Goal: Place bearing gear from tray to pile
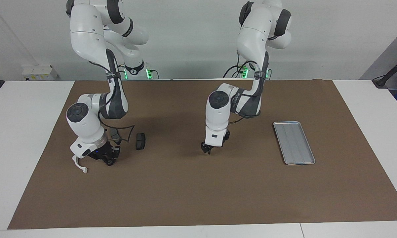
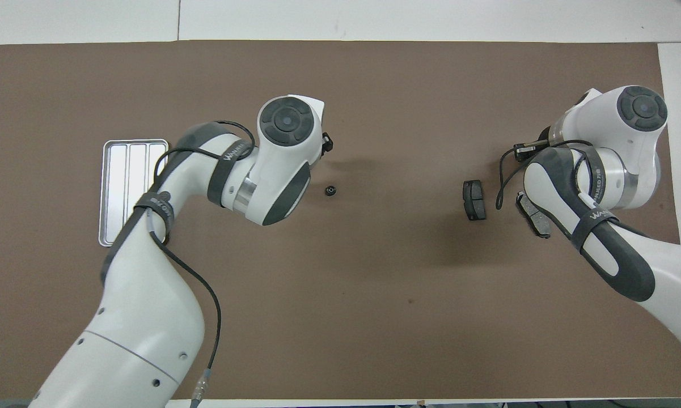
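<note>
The silver tray [image 1: 294, 142] lies empty toward the left arm's end of the table and also shows in the overhead view [image 2: 126, 187]. The small black bearing gear [image 2: 330, 191] lies on the mat mid-table, between tray and pile. My left gripper [image 1: 207, 150] hangs low over the mat beside it; only its tip shows from above [image 2: 325, 141]. The pile is at the right arm's end: one dark brake pad [image 1: 140, 141] [image 2: 474, 199], a second brake pad [image 1: 114, 134] [image 2: 533, 216] partly under the arm, and a white bracket [image 1: 79, 165]. My right gripper [image 1: 106, 158] is low over the pile.
A brown mat [image 1: 198, 198] covers most of the white table. The left arm's elbow and cable pass over part of the tray in the overhead view.
</note>
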